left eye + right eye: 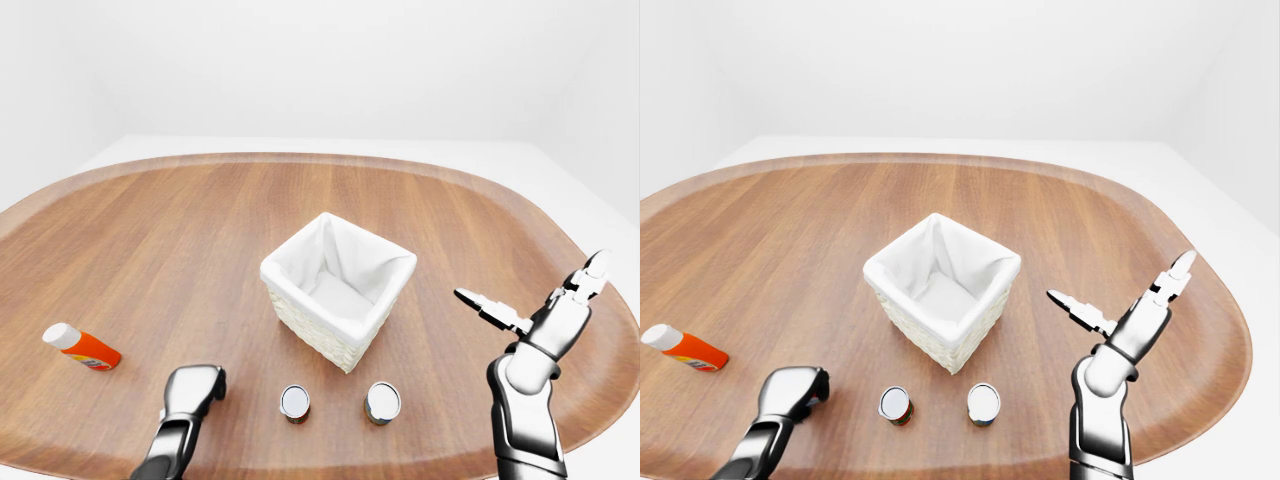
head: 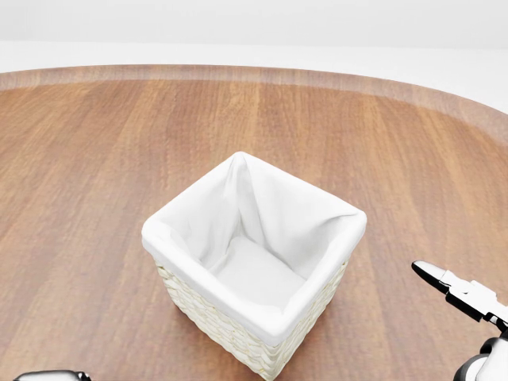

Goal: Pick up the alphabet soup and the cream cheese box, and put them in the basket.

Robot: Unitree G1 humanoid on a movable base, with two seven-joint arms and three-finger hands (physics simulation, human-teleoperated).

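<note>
I see the basket, white woven with a white cloth liner, sitting on the wooden worktop near the middle of the left-eye view, turned corner-on toward me. Inside it I can only make out liner.

Two small cans stand upright just below the basket in the left-eye view, apart from each other and not touching the basket: the left can and the right can. The right-eye view shows a red and green label on the left can. One of them could be the alphabet soup, but I cannot tell which, the labels are too small. I cannot pick out the cream cheese box in any view.

An orange bottle with a white cap lies on its side at far left, well apart from the rest.

My left robot hand is low at bottom left, near the left can but not touching it. Fingers look curled in; whether it holds anything I cannot tell.

My right robot hand is raised at the right of the basket, fingers spread wide, holding nothing, apart from the basket.

Head view: basket fills the centre, one right finger tip at lower right.
</note>
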